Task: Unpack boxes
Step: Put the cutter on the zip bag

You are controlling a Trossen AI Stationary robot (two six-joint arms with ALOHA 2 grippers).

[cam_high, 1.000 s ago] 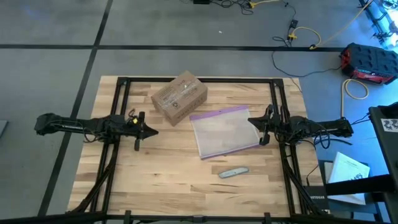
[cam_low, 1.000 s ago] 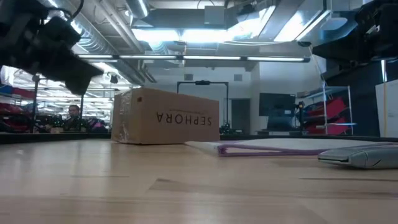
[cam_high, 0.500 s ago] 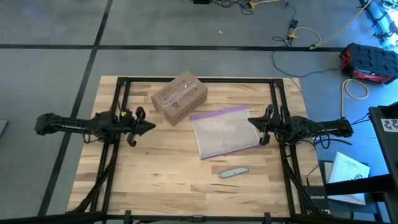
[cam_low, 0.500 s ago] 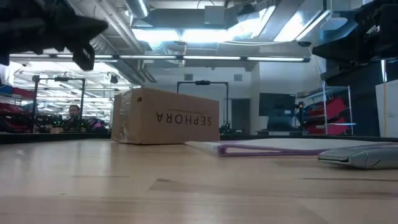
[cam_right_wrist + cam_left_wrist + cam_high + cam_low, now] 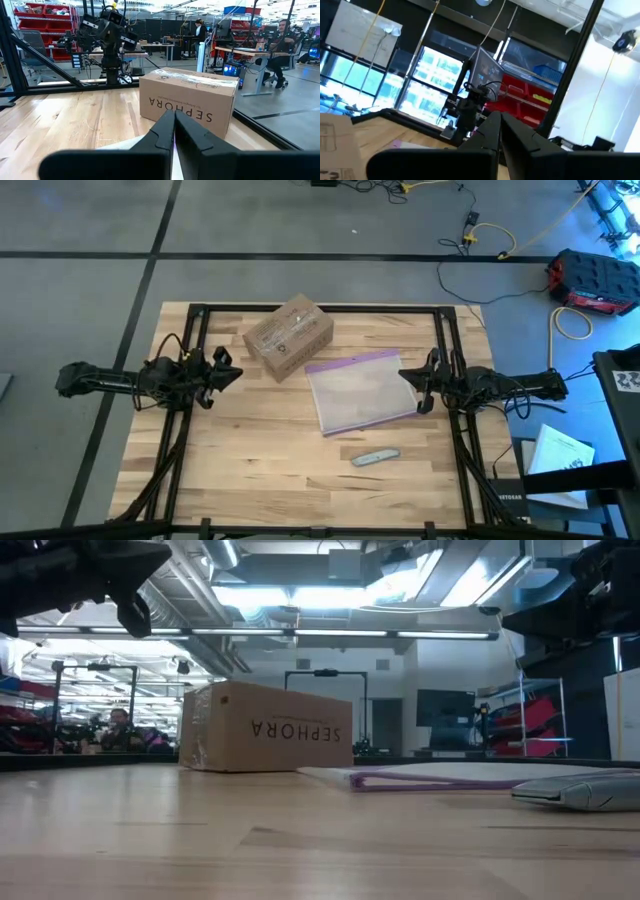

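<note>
My left gripper (image 5: 238, 372) hangs above the table's (image 5: 250, 480) left side, fingers pressed together w/ nothing between them; it points toward the middle and sits near the box (image 5: 288, 336) but clear of it. In the left wrist view the two dark fingers (image 5: 490, 132) meet tip to tip, aimed up into the room, w/ just a corner of the box at the frame edge.

My right gripper (image 5: 403, 376) is on the opposite side, also closed tight and empty, its tip over the right edge of the clear plastic bag (image 5: 360, 390) (can't tell if it touches the bag). From the right wrist cam the closed fingers (image 5: 167, 125) point straight at the box.

The box is a small brown cardboard one at the far-centre of the table, turned at an angle, flaps shut, pale label on top. Black "SEPHORA" lettering shows on its side, upside down in the low view. The bag w/ the purple zip edge lies flat just beside the box, on its right and nearer side. A small grey tool (image 5: 375, 457) lies nearer the front edge, apart from the bag.

People sit at desks in the room beyond.
</note>
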